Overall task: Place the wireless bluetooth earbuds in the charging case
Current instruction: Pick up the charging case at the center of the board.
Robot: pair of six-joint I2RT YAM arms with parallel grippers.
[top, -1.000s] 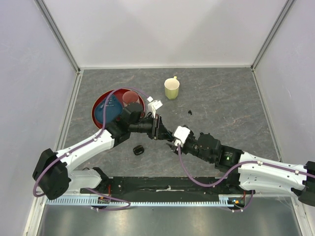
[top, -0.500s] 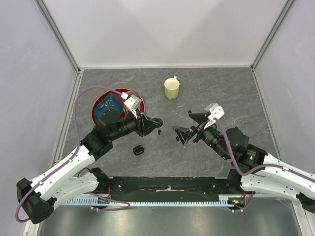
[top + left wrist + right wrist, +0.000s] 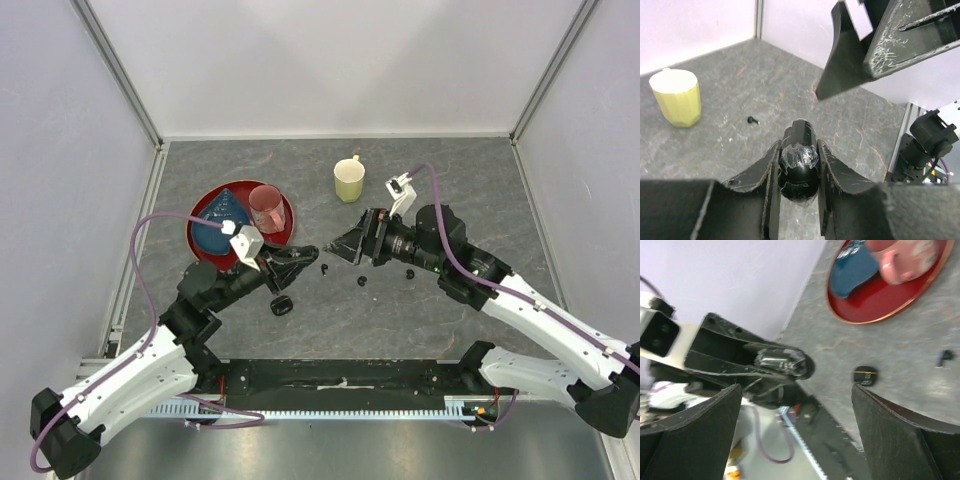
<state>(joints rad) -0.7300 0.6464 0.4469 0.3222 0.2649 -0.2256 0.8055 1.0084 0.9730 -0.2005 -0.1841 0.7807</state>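
Note:
My left gripper (image 3: 310,254) is shut on a glossy black oval charging case (image 3: 799,170), held above the table in the middle; the case's tip (image 3: 306,251) points right. Facing it a short way to the right, my right gripper (image 3: 347,244) stands wide open with nothing between its fingers. In the right wrist view the case (image 3: 782,362) shows ahead of the open gripper (image 3: 796,387). Three tiny black earbuds (image 3: 325,268) (image 3: 362,281) lie on the grey table under the grippers. One earbud (image 3: 752,119) shows in the left wrist view, and one (image 3: 941,357) in the right wrist view.
A second black pod (image 3: 281,305) lies on the table nearer the arm bases. A yellow mug (image 3: 349,180) stands at the back centre. A red plate (image 3: 205,242) at the left holds a blue cone (image 3: 216,222) and a pink cup (image 3: 266,208).
The right gripper has opened wide and swung back and left, in front of the left gripper. The left arm has drawn back toward its base with the case still in its grip.

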